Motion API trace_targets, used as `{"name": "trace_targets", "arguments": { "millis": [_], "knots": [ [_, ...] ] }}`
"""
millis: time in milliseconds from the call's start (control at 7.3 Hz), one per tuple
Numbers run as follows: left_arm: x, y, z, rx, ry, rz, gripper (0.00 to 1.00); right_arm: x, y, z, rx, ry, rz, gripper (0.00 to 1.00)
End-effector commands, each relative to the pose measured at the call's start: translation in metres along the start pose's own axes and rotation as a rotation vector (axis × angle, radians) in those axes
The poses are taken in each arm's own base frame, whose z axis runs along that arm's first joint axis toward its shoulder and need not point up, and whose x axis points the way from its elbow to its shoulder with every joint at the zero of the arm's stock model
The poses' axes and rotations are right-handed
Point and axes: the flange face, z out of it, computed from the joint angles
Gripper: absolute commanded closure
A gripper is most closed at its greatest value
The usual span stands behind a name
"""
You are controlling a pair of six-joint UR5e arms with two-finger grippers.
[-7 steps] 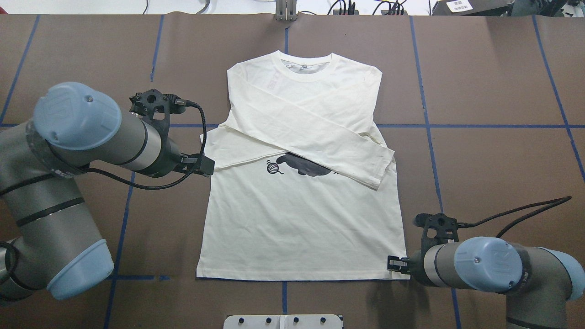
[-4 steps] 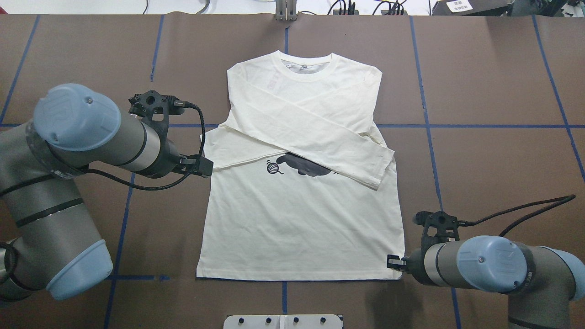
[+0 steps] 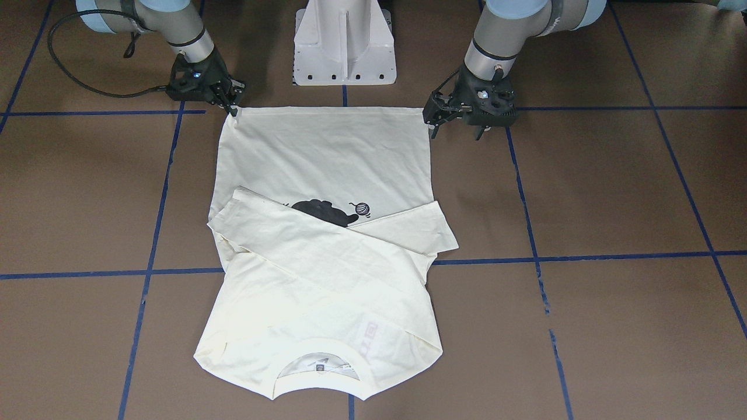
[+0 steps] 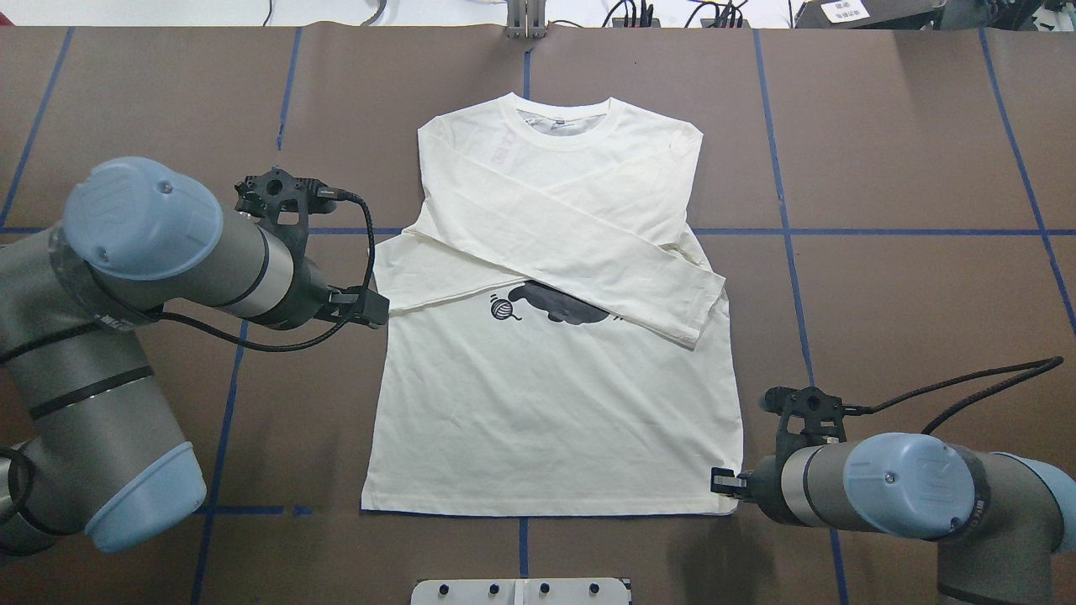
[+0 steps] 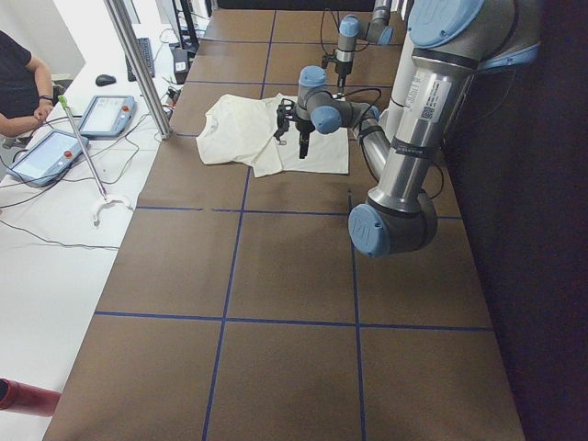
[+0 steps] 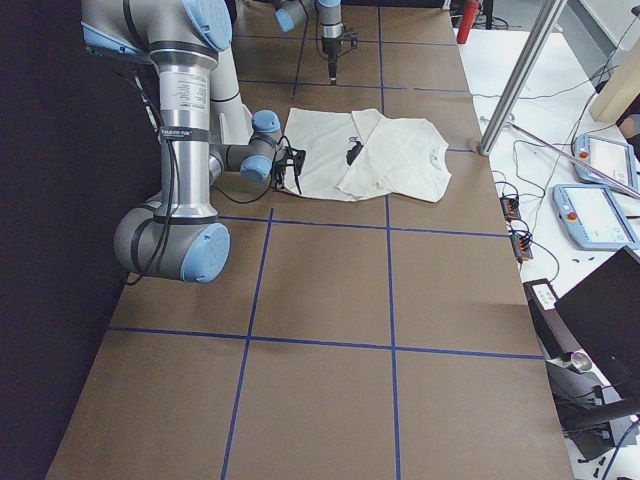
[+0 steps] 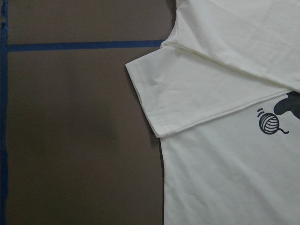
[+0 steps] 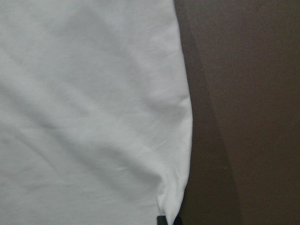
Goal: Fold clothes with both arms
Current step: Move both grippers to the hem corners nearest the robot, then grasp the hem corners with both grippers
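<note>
Overhead exterior, reading across: my left gripper (image 4: 372, 307) hangs above the table just beside the shirt's (image 4: 555, 420) left edge, near the folded-in cuff (image 7: 154, 98). It carries no cloth, and its jaws stand wide open. The shirt lies flat mid-table, print up, collar away from the robot, with both sleeves crossed over the chest and half covering the cat print (image 4: 559, 304). At the shirt's right hem corner (image 8: 173, 197) my right gripper (image 4: 725, 487) sits at cloth level, jaws closed on the fabric, which puckers into the fingertips (image 8: 161, 220).

I judge the sleeves done and the hem-to-collar fold just starting, with only one corner taken. Next I'd bring the left gripper along the shirt's edge to the left hem corner (image 4: 366, 507) and pinch it, so both corners lift together.

The table (image 4: 925, 151) is matte brown, gridded with blue tape (image 4: 841, 232). Beyond the shirt's collar stand a pole (image 5: 138, 64) and a white bench with pendants (image 5: 106, 115), cables and a person (image 5: 18, 73).
</note>
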Motion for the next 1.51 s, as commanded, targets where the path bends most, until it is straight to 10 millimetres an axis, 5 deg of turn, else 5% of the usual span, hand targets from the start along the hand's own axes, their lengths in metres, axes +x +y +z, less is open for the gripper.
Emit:
{"name": "trace_targets", "arguments": {
  "millis": [0, 274, 959, 1370],
  "knots": [
    [0.015, 0.097, 0.047, -0.075, -0.008, -0.182, 0.12, -0.005, -0.005, -0.012, 0.006, -0.029, 0.004, 1.0],
    [0.019, 0.141, 0.069, -0.107, -0.057, -0.215, 0.22, -0.009, -0.007, -0.02, 0.01, -0.047, 0.006, 1.0],
    [0.008, 0.134, 0.104, -0.048, -0.139, -0.209, 0.25, -0.01, -0.012, -0.022, 0.014, -0.051, 0.013, 1.0],
    [0.008, 0.134, 0.106, -0.049, -0.142, -0.209, 0.32, -0.01, -0.013, -0.022, 0.012, -0.051, 0.012, 1.0]
  ]
}}
